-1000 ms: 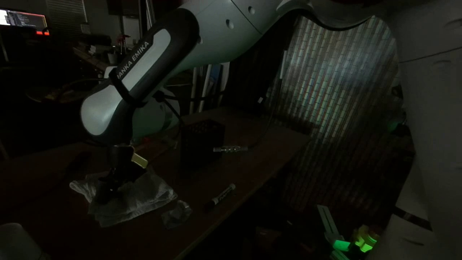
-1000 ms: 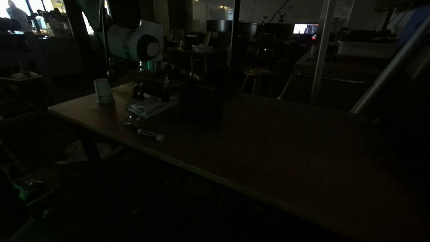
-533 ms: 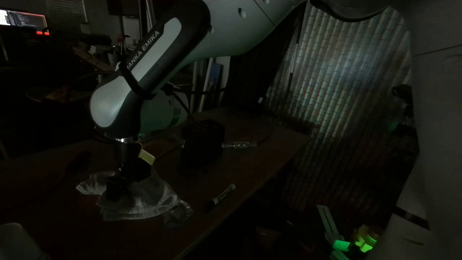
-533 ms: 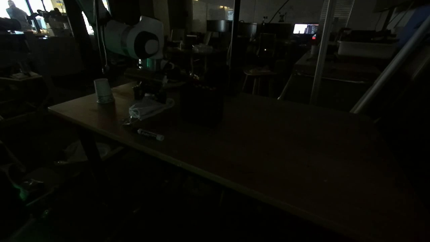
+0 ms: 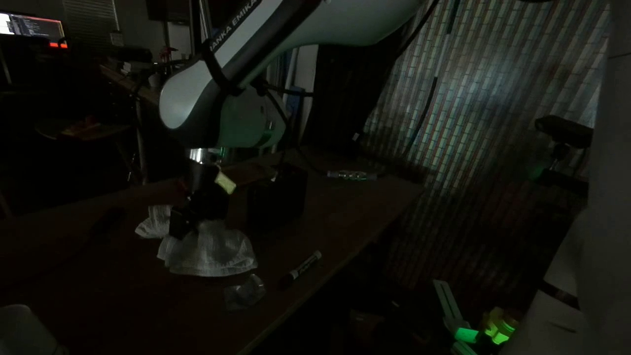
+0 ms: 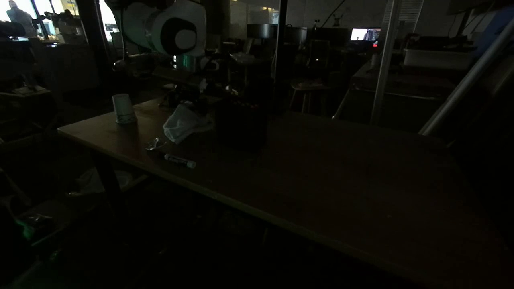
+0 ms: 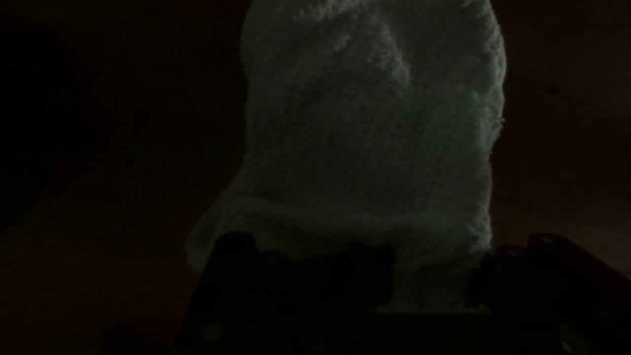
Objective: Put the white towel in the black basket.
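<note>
- Okay, white towel [image 5: 212, 249] to black basket [image 5: 276, 202]: grasp looks done, delivery not.
- Fingers [image 7: 345, 276] of the gripper [image 7: 430, 286] are clamped on a bunched fold of towel; wrist view has cloth sitting in the gap between them.
- Towel hangs right below the fingers like a loose skirt, one end flaring out to the side. Upper part clearly up; whether the lowest hem is off the table [image 5: 345, 222], can't tell in this gloom.
- Basket stands upright beside the fingers, near them. No towel seen in it; its inside is too dark for me to make out.
- Progress, my guess: about halfway. Left to do: raise the fingers till the cloth clears the rim, go sideways over the basket, let go.
- Likely snag: the flared end catching on the rim or draping outside. Soft stuff, so it should slump in if dropped over the middle.
- Past the towel from the fingers: crumpled clear wrapper [image 5: 245, 292] near the hem, then a marker [image 5: 303, 266]. Neither held.
- Standing pale cup [image 6: 123, 108]: well apart from the fingers, on the side away from the basket.
</note>
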Available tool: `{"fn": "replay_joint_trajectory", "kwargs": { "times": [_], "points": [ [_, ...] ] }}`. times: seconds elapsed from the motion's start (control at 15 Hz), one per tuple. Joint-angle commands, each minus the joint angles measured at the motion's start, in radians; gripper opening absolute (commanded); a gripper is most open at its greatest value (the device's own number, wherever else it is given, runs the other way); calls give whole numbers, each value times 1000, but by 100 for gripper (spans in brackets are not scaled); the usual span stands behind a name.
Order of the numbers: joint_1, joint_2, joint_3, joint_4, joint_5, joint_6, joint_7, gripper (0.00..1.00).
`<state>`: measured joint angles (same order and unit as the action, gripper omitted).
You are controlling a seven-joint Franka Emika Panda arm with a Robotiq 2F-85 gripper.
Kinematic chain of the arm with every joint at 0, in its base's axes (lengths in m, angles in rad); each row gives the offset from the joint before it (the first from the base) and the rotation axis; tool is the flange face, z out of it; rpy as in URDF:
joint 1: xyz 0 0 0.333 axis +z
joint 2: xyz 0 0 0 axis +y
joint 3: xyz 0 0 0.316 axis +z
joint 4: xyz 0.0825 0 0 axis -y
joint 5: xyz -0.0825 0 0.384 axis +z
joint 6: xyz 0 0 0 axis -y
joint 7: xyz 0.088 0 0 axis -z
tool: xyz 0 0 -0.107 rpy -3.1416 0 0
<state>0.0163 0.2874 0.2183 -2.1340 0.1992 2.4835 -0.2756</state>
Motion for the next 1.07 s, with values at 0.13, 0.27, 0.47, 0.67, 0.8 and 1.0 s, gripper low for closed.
{"fn": "replay_joint_trajectory", "kwargs": {
  "times": [0.13,0.27,0.47,0.67,0.8,1.0],
  "points": [
    [-44,-227,-41,-75,135,-41,-27,0],
    [-50,-283,-81,-73,163,-85,-17,0],
    [-53,-343,-151,-76,157,-92,-15,0],
    [-56,-365,-204,-71,88,-49,-24,0],
    [-56,-360,-226,-64,20,-41,-35,0],
    [-56,-338,-241,-65,-112,-25,-29,0]
  ]
}}
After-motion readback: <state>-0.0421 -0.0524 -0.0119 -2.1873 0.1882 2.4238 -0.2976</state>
